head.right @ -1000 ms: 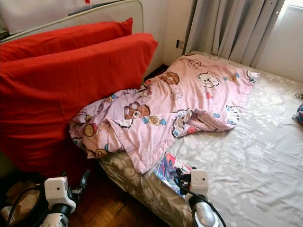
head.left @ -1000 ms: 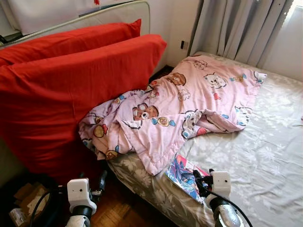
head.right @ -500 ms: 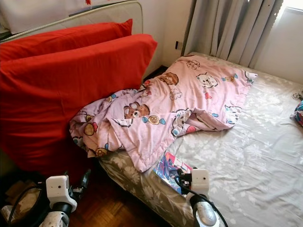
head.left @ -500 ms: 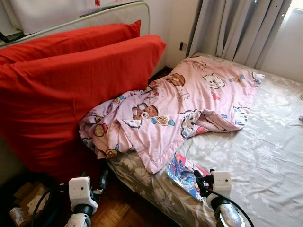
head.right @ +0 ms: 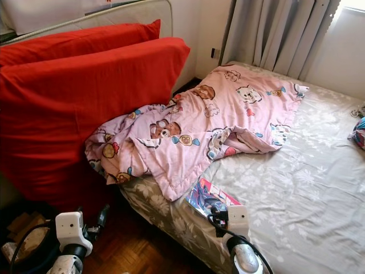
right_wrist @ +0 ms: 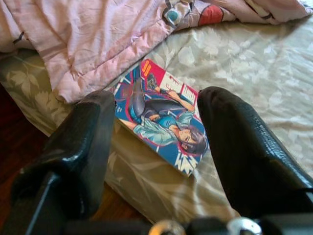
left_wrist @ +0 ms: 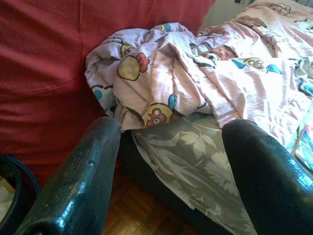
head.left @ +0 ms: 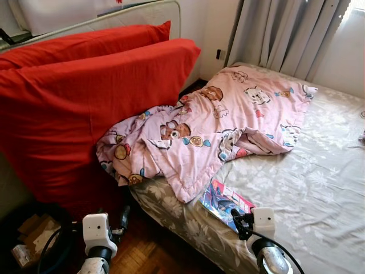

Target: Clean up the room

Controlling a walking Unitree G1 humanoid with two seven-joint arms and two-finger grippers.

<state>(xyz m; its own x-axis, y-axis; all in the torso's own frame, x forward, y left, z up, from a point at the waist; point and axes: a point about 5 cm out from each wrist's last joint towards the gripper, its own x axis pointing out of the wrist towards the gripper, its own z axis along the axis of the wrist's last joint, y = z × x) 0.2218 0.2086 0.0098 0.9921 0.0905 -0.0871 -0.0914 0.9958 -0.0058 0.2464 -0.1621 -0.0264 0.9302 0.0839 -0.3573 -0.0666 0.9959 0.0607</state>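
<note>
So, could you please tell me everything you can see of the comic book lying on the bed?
The comic book is thin and glossy, its cover printed in bright blue, red and pink with a drawn figure on it. It lies flat and closed on the grey floral bedsheet, near the mattress edge, just below the hem of the pink cartoon blanket, which may just overlap its top corner. The right pincer hovers open in front of it, one finger to either side, not touching.
</note>
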